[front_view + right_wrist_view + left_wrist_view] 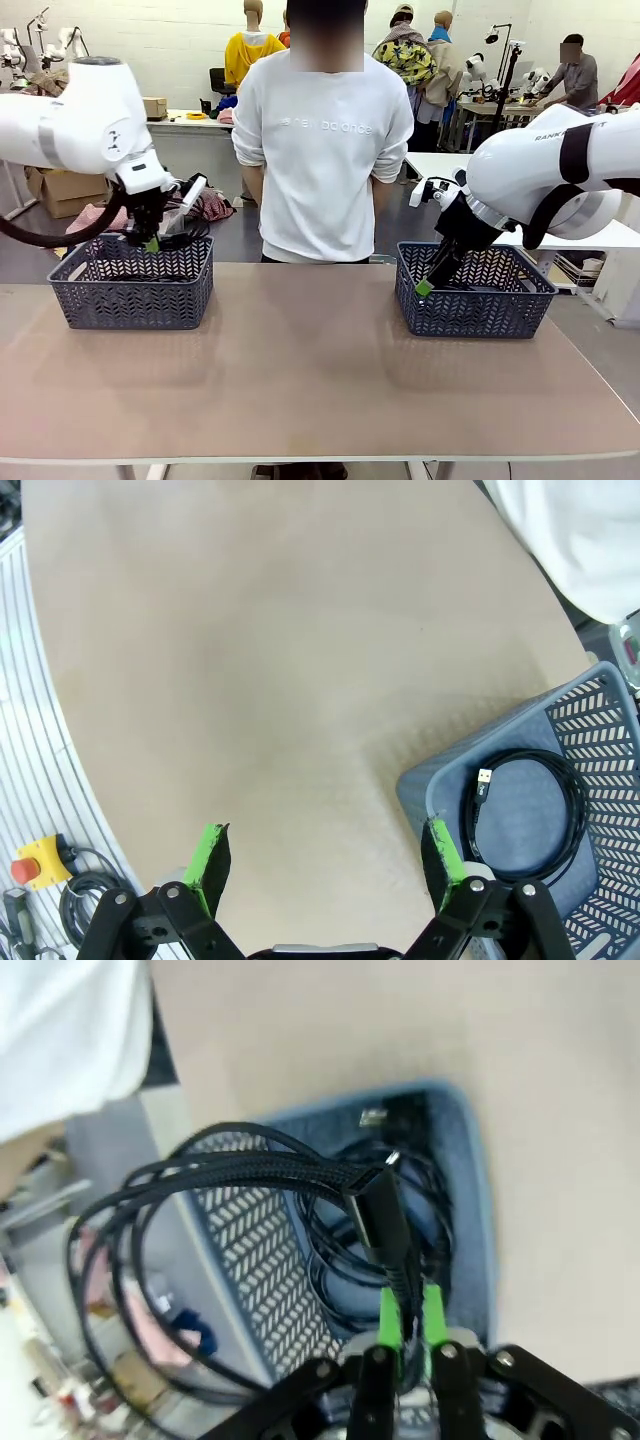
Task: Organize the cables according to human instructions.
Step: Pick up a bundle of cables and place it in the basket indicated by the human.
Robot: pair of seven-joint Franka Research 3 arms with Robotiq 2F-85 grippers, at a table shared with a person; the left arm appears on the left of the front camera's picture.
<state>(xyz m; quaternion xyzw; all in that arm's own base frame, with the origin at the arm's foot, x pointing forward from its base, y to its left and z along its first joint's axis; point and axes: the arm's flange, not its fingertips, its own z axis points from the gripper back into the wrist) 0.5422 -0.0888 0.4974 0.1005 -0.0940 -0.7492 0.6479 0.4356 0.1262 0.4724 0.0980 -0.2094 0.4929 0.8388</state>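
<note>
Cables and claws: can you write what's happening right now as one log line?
left claw: shut on cable above left basket | right claw: open, holding nothing, by right basket | one coiled cable in right basket

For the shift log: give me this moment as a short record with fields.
left pincer: shut on a coiled cable, held above the left basket
left basket contents: another coiled cable on the floor
right pincer: open, holding nothing, at the near rim of the right basket
right basket contents: one coiled cable
person: standing behind the table

The left pincer [405, 1325] grips a coiled black cable [240, 1175] above the basket [470, 1170].
</note>
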